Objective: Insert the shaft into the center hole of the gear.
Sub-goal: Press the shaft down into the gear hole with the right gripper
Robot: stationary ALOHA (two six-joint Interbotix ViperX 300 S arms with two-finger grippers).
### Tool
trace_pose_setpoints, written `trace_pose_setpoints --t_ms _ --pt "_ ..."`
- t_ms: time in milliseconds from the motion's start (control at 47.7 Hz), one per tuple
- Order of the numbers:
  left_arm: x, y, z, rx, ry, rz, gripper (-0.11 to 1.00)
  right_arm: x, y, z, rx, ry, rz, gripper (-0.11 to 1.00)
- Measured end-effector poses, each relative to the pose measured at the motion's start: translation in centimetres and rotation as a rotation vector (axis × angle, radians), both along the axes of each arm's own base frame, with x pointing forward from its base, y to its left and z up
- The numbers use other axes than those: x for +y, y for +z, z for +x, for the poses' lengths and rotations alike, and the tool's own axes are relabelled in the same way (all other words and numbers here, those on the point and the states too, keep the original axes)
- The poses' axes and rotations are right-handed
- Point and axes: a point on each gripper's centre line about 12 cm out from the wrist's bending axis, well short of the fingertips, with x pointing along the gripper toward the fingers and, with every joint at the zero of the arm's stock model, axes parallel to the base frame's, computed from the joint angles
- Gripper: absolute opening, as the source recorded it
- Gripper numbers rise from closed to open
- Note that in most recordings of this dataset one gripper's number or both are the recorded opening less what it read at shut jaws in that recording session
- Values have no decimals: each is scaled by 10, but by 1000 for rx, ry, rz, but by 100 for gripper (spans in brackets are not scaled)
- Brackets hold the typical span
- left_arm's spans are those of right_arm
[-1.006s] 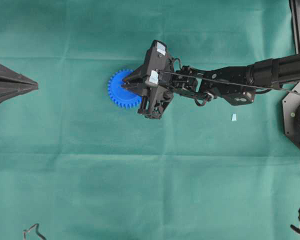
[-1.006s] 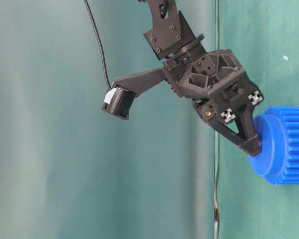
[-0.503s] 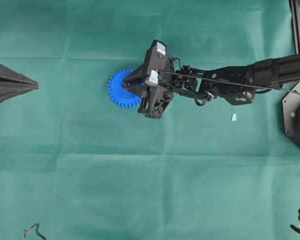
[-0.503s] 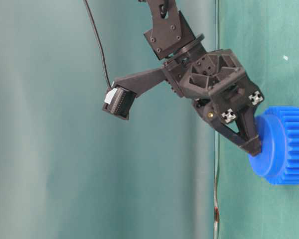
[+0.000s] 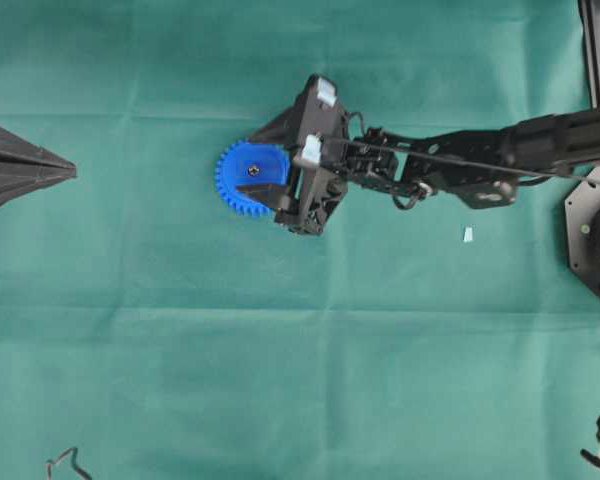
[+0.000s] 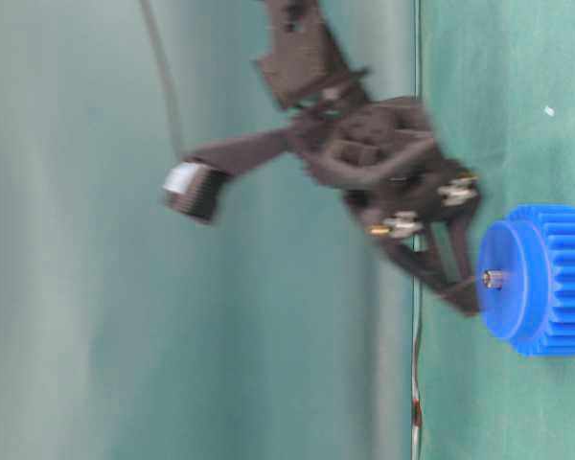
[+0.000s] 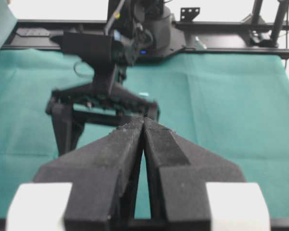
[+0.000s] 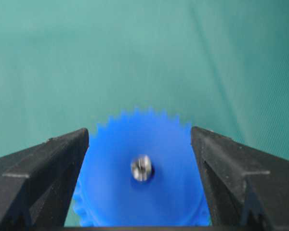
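Observation:
The blue gear [image 5: 235, 170] lies flat on the green cloth. The silver shaft [image 5: 252, 172] stands in its center hole [image 8: 151, 170], and its tip pokes out of the gear's face [image 6: 494, 279]. My right gripper [image 5: 248, 165] hovers just above the gear, open, with one finger on each side of the shaft [image 8: 141, 167] and nothing between them. It touches neither the shaft nor the gear [image 8: 111, 192]. In the table-level view the right gripper [image 6: 465, 283] is blurred by motion. My left gripper [image 5: 70, 173] rests at the far left, shut and empty [image 7: 143, 120].
A small pale blue chip [image 5: 468, 234] lies on the cloth just below the right arm in the overhead view. Black frame parts [image 5: 592, 235] stand along the right edge. A loose cable end [image 5: 65, 462] lies at the bottom left.
The right gripper's jaws have spread from pinched together to wide apart and drawn slightly back from the gear. The shaft now stands alone in the hole. The left arm has not moved.

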Motion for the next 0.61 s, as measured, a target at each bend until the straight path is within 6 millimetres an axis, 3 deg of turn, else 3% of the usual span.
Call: trace_pose_setpoints --t_ms 377,608 --pt "0 -1 0 2 0 -2 0 4 78 -28 -125 34 -51 88" --pt "0 -1 0 2 0 0 0 8 104 -59 -185 40 -72 88"
